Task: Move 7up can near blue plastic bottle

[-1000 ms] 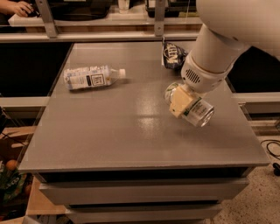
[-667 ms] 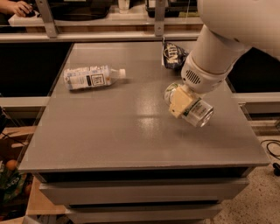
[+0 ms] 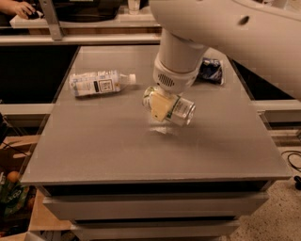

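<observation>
The 7up can (image 3: 178, 109), silver-white with green marks and a shiny end, is held on its side just above the middle of the grey table (image 3: 108, 146). My gripper (image 3: 162, 107) hangs from the big white arm and is shut on the can, a cream finger pad (image 3: 161, 107) across its body. The blue plastic bottle (image 3: 99, 83), clear with a white and pale-blue label, a black square mark and a white cap, lies on its side at the table's back left. The can is to the right of the bottle and a little nearer the front, well apart from it.
A dark blue snack bag (image 3: 210, 69) lies at the back right of the table, partly behind the arm. A shelf rail runs along behind the table. A person's hand (image 3: 19, 8) shows at the top left. Floor clutter sits at the lower left.
The gripper with the can has moved left, towards the bottle. The bottle has not moved on the table.
</observation>
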Available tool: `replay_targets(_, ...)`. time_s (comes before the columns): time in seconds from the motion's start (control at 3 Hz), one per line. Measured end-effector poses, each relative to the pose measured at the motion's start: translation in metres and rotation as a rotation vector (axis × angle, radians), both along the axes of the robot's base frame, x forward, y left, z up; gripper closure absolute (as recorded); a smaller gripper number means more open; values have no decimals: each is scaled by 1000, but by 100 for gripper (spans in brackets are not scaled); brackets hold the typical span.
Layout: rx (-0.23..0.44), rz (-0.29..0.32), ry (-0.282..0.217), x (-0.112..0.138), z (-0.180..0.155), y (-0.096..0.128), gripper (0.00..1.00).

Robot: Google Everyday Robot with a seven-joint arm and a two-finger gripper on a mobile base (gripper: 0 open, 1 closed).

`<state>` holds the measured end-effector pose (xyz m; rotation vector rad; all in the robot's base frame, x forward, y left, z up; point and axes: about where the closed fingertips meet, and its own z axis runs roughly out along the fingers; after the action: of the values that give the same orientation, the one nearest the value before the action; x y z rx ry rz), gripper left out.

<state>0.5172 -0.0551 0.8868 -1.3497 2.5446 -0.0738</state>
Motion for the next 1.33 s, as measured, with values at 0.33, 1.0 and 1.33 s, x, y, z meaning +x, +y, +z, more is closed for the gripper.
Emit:
replay_targets(0.33, -59, 131, -11, 14, -1, 47, 100)
replay_targets(1.0, -104, 291, -4, 45, 0, 119, 100)
replay_targets(1.33, -93, 312, 8, 59, 0, 138, 100)
